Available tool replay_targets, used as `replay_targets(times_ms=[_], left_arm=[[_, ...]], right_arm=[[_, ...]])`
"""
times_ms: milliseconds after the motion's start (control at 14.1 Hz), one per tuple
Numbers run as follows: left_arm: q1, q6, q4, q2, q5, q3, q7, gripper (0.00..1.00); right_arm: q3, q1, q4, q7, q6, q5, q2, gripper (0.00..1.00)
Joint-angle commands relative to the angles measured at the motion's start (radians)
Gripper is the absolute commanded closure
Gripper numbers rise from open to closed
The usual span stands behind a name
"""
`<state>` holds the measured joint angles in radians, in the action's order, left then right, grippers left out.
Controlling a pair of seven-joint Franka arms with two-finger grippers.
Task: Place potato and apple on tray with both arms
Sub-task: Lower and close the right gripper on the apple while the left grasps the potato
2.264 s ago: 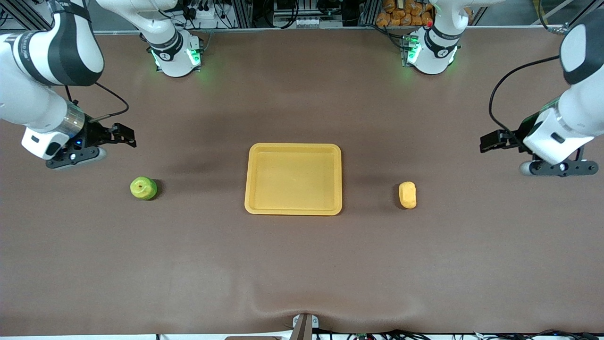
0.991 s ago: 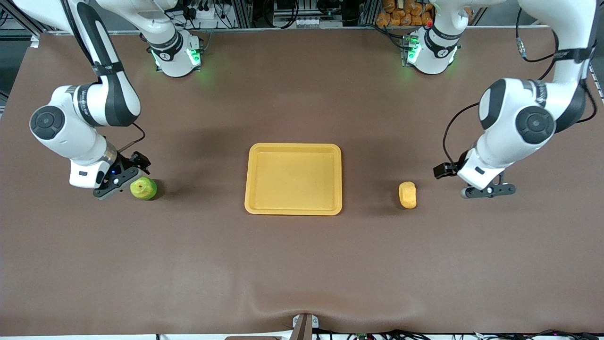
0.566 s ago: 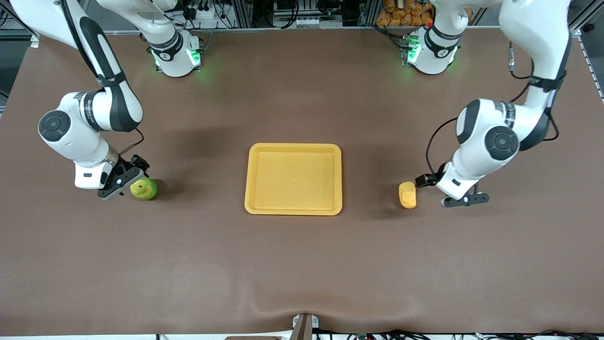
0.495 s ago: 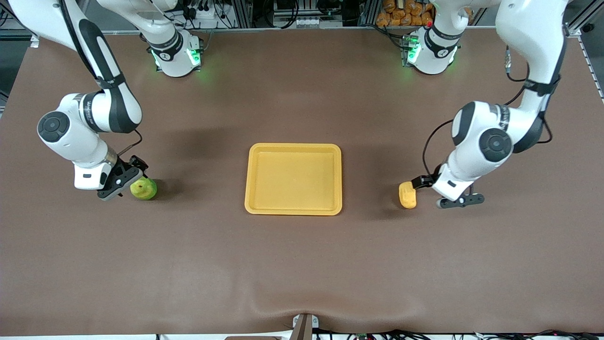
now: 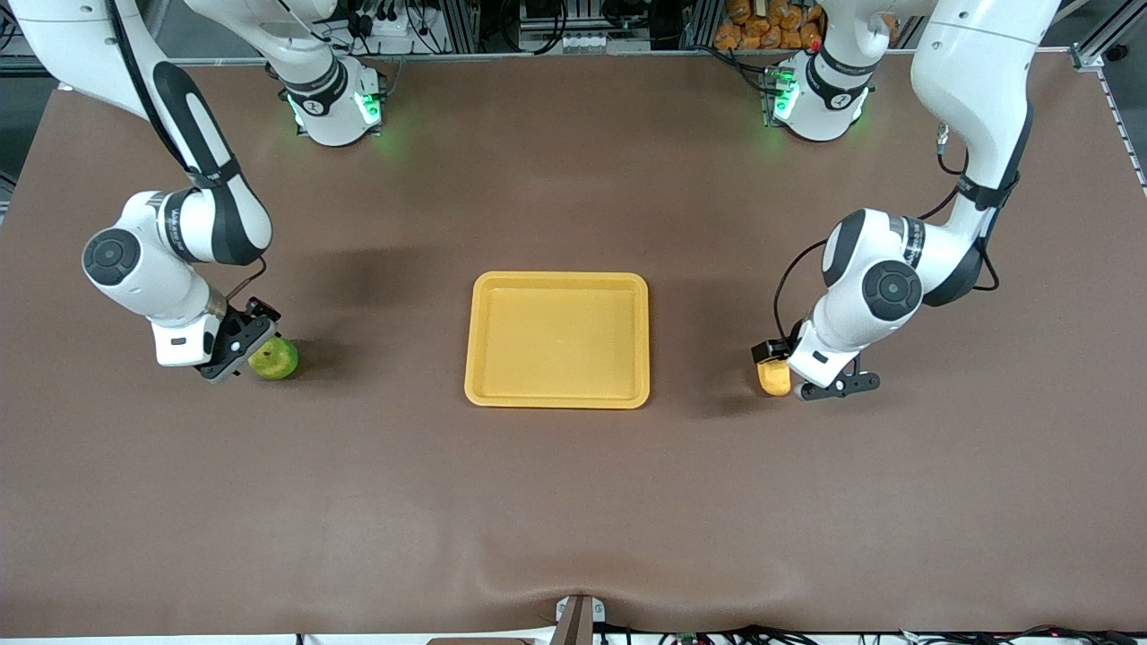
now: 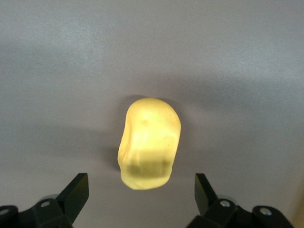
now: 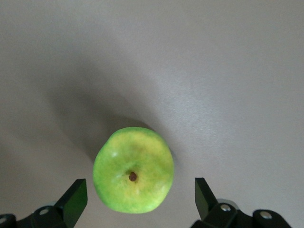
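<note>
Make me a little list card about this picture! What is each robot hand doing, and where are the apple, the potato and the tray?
left gripper: open, over the potato
right gripper: open, over the apple
potato: on the table, toward the left arm's end
apple: on the table, toward the right arm's end
tray: mid-table between the two, nothing on it
done so far: neither item picked up yet

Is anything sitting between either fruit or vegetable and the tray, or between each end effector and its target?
Nothing visible. Bare table lies between the apple and the tray, and between the potato and the tray. The right end effector is open over the apple, the left end effector open over the potato.
</note>
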<state>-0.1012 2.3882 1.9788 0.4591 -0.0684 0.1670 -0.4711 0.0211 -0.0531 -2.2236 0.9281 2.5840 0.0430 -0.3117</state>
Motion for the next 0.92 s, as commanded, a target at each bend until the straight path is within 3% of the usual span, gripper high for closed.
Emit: replay_targets(times_ms=[0, 212, 425, 495, 637, 778, 849], left_arm=[[-0.002, 0.006, -0.040, 0.053, -0.019, -0.003, -0.026, 0.06], [0.005, 0.006, -0.057, 0.068, -0.018, -0.003, -0.038, 0.09], [0.000, 0.008, -0.064, 0.081, -0.019, -0.004, -0.043, 0.27], [0.000, 0.008, -0.067, 0.082, -0.019, -0.004, -0.043, 0.27], [-0.002, 0.008, -0.077, 0.096, -0.019, -0.004, -0.044, 0.28], [-0.003, 0.008, -0.086, 0.098, -0.019, -0.006, -0.044, 0.39], [-0.003, 0.008, -0.092, 0.102, -0.019, -0.006, -0.046, 0.47]], right_arm=[[-0.017, -0.021, -0.001, 0.012, 0.010, 0.017, -0.013, 0.00], [-0.017, -0.022, -0.001, 0.015, 0.015, 0.017, -0.023, 0.00], [-0.017, -0.037, -0.002, 0.076, 0.050, 0.017, -0.037, 0.00], [-0.017, -0.040, -0.002, 0.098, 0.053, 0.017, -0.038, 0.17], [-0.018, -0.040, -0.002, 0.112, 0.061, 0.015, -0.038, 0.74], [-0.018, -0.039, -0.002, 0.113, 0.061, 0.015, -0.038, 1.00], [-0.020, -0.037, -0.002, 0.112, 0.059, 0.012, -0.037, 1.00]])
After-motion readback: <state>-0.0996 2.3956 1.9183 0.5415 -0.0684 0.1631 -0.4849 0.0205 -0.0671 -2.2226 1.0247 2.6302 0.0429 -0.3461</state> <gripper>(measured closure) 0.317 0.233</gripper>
